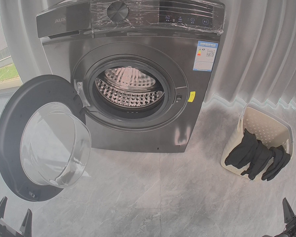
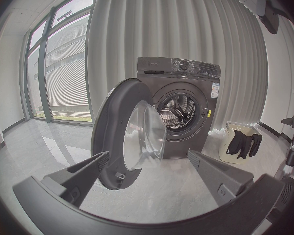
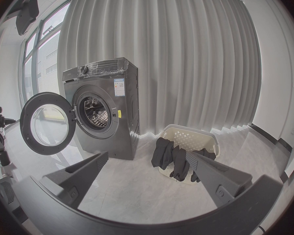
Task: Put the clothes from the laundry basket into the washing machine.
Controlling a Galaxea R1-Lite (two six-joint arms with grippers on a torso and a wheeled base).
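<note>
**Black clothes draped on the basket rim, both claws released and apart from them**

A cream plastic laundry basket (image 1: pixel 272 126) with a perforated wall is seen standing on the grey marbled floor (image 1: pixel 161 195). It is set to the right of a dark grey front-loading washing machine (image 1: pixel 131 142) and just before a white pleated curtain (image 1: pixel 263 50). Black clothes (image 1: pixel 256 155) are draped over the basket's near rim: part is held inside, and the rest is hung down the outer wall towards the floor. How many pieces are bundled there cannot be told.

The machine's round door (image 1: pixel 10 139), fitted with a clear bulging glass bowl, is swung wide open on its hinge at the machine's left side. Behind the opening the shiny perforated steel drum (image 1: pixel 130 89) is shown, with its bare wall in sight.

The left claw (image 1: pixel 14 211) is held low at the robot's left, just before the lower edge of the open door. Its two dark fingers are spread apart and nothing is grasped between them. The right claw (image 1: pixel 294 198) is held low at the robot's right, likewise released. The clothes are found ahead of the right claw, apart from it, and are touched by neither claw. In the right wrist view they are partly covered by one finger (image 3: pixel 215 177). The left claw is placed well apart from the basket, with the door and the machine's front lying nearer to it.
</note>
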